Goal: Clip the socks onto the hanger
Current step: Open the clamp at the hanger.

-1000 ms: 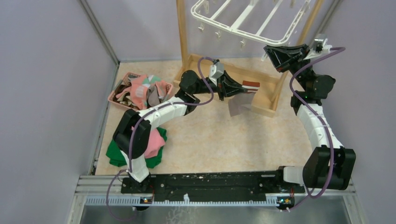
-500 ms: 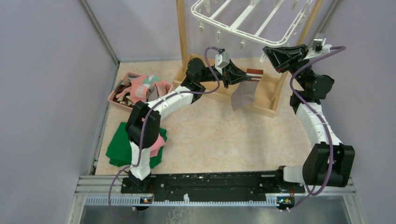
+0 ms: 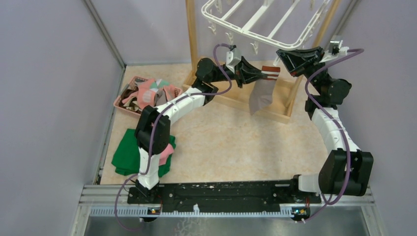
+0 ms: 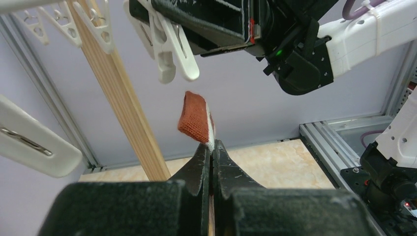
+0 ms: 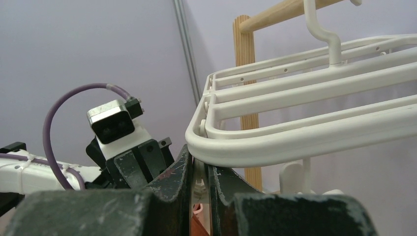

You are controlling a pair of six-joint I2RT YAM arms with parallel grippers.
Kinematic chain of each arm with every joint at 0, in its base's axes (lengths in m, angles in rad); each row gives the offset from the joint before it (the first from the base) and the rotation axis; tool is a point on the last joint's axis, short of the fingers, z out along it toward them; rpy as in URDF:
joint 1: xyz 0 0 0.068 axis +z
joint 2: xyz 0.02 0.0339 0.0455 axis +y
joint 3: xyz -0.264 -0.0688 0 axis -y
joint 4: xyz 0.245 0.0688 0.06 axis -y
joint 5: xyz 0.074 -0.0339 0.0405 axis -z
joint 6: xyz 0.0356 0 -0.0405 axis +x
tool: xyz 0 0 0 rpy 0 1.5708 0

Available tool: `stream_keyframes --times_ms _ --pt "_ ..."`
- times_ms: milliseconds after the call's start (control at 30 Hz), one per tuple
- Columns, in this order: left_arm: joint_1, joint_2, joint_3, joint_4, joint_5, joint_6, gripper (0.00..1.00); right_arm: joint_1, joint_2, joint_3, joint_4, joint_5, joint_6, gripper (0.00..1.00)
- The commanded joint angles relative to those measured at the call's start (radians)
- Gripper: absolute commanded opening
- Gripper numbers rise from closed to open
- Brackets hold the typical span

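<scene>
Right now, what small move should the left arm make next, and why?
Probably raise the left gripper a little, so the red cuff of the sock enters the clip just above it. The right gripper appears to be squeezing that clip on the hanger, and its prongs look spread.

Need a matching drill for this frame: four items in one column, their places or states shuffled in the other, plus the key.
Items
1. grey sock with striped cuff
2. white clip
3. pink basket
4. green cloth

Places or states
A. flat on the table, near-left side
B. pinched in the jaws of the left gripper, hanging down
C. at the rim of the hanger, in the jaws of the right gripper
D. far left, holding loose socks

Pairs: 1-B, 2-C, 3-D, 4-A
</scene>
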Motion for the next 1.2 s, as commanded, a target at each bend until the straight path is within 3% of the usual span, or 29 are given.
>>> stream_keyframes --times_ms 0,1167 --pt "0.001 0.011 0.055 0.074 -0.004 -0.041 0.0 0.004 0.005 0.01 0.041 -0.026 0.013 0.0" --pt "-0.001 0.067 0.158 0.137 -0.064 -0.236 0.0 0.021 0.022 0.02 0.028 -0.042 -0.004 0.0"
